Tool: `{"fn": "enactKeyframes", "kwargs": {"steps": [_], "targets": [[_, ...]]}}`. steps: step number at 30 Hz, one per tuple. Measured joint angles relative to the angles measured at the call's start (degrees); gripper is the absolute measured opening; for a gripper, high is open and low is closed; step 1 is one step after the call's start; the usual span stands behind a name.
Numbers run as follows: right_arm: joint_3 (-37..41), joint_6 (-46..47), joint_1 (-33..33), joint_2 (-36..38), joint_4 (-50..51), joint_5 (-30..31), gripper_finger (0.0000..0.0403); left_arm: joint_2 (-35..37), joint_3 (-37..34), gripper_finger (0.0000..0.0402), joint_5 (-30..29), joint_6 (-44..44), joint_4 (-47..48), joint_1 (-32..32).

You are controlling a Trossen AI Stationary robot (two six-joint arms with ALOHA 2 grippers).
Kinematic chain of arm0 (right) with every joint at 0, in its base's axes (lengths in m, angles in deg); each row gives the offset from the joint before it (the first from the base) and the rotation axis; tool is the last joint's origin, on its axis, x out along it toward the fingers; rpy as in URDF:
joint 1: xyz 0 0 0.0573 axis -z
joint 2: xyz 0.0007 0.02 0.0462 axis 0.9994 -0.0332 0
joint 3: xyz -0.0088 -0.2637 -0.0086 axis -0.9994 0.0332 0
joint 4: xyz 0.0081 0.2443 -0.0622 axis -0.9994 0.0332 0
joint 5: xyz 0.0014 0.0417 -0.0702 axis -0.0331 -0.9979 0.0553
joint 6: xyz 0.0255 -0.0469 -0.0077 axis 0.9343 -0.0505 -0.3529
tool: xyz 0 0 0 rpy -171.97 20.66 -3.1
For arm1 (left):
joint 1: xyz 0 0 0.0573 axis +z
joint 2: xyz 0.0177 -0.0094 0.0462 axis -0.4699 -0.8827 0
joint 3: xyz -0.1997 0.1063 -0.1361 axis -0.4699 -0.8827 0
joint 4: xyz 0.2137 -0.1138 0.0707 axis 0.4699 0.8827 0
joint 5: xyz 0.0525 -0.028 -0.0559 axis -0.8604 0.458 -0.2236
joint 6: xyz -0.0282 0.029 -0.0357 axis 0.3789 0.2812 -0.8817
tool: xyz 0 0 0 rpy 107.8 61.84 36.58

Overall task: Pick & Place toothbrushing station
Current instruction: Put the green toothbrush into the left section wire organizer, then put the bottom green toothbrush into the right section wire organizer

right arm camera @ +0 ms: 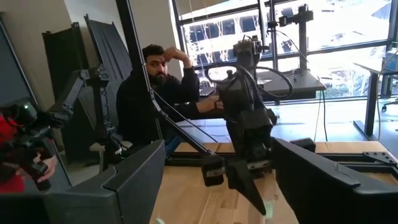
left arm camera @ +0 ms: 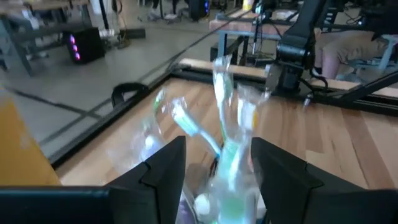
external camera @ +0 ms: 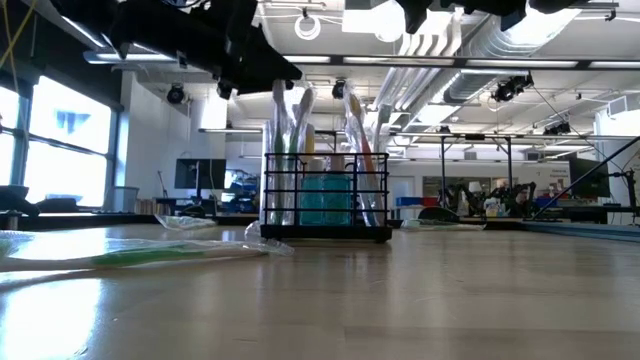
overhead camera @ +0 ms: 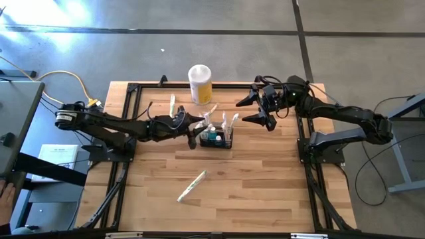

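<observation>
While the toothbrushing station [overhead camera: 216, 137] stands mid-table, you keep the left gripper [overhead camera: 193, 130], fingers spread, just left of its brushes. Draw away slowly so nothing snags; your right gripper [overhead camera: 260, 109] waits open, a short way right of the station.

**The table and what lies on it**

We see a light wooden table [overhead camera: 252, 186] with a black frame along its edges. Near its middle stands a black wire caddy [overhead camera: 217, 139], upright, with wrapped toothbrushes and a teal item standing in it. Behind it, near the far edge, we find a yellow-and-white canister [overhead camera: 200, 83], upright and apart from the caddy. One wrapped toothbrush [overhead camera: 172, 105] lies flat to the canister's left. Another wrapped toothbrush [overhead camera: 191, 186] lies alone on the near boards, slanted, well apart from the caddy. In the low view this one lies across the left foreground.
</observation>
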Motion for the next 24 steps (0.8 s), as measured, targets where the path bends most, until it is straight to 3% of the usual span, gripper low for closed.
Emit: {"fn": "enactKeyframes", "kwargs": {"steps": [12, 20, 24], "targets": [[0.0, 0.0, 0.0, 0.0, 0.1, 0.0, 0.0288, 12.6, 0.1, 0.0178, 0.3, -2.4, 4.3, -0.1], [0.0, 3.7, 0.0, 0.0, 1.3, -2.3, 0.0288, 20.6, 0.1, 0.0178, 9.1, -17.9, 18.1, -5.0], [0.0, 8.4, 0.0, 0.0, 2.2, -3.1, 0.0288, 21.0, 0.1, 0.0178, 15.5, -31.6, 21.4, -8.5]]}}
